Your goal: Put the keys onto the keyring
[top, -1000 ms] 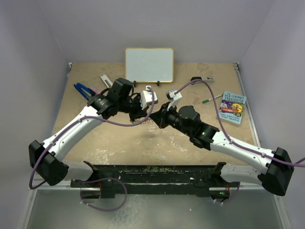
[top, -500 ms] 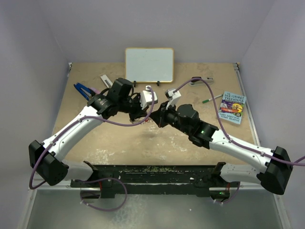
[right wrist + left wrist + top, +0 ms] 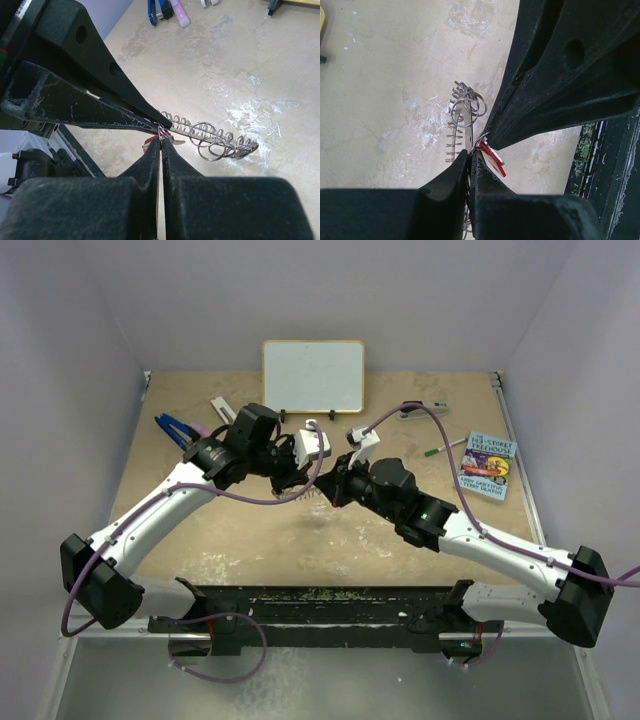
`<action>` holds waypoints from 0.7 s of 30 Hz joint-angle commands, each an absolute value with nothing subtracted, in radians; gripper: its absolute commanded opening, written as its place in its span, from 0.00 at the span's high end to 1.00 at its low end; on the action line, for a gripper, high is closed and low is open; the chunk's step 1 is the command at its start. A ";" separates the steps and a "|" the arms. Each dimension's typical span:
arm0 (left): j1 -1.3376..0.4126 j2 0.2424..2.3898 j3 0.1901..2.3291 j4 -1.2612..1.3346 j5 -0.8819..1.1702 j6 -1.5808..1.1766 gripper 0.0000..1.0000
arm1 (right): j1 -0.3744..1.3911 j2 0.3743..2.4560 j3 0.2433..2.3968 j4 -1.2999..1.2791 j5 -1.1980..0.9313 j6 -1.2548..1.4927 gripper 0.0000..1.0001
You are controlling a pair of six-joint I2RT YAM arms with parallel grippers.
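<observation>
Jaws shut: left gripper (image 3: 470, 160) on keyring (image 3: 464, 107), right gripper (image 3: 161, 142) on red key (image 3: 491, 161). Key at ring's five o'clock, apparently unthreaded.

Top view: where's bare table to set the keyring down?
Bare: the table between the left arm, the right arm and the black near rail. Crowded: back row by the whiteboard and blue-handled tool; right side by the green pen and book.

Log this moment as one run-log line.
phase: key-to-ring alignment | left fingers: shut on keyring | right fingers: shut on red key | key at ring rim, threading not visible | both held above table
</observation>
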State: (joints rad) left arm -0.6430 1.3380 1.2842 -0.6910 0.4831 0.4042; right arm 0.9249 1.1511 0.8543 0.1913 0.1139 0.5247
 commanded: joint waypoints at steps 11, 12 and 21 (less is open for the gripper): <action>-0.647 1.304 1.322 -0.666 0.523 0.408 0.97 | 0.925 1.148 0.896 0.181 0.169 0.538 1.00; -0.647 1.304 1.322 -0.666 0.523 0.409 0.97 | 0.925 1.149 0.897 0.178 0.171 0.539 1.00; -0.647 1.301 1.319 -0.667 0.519 0.411 0.97 | 0.925 1.146 0.898 0.167 0.181 0.553 1.00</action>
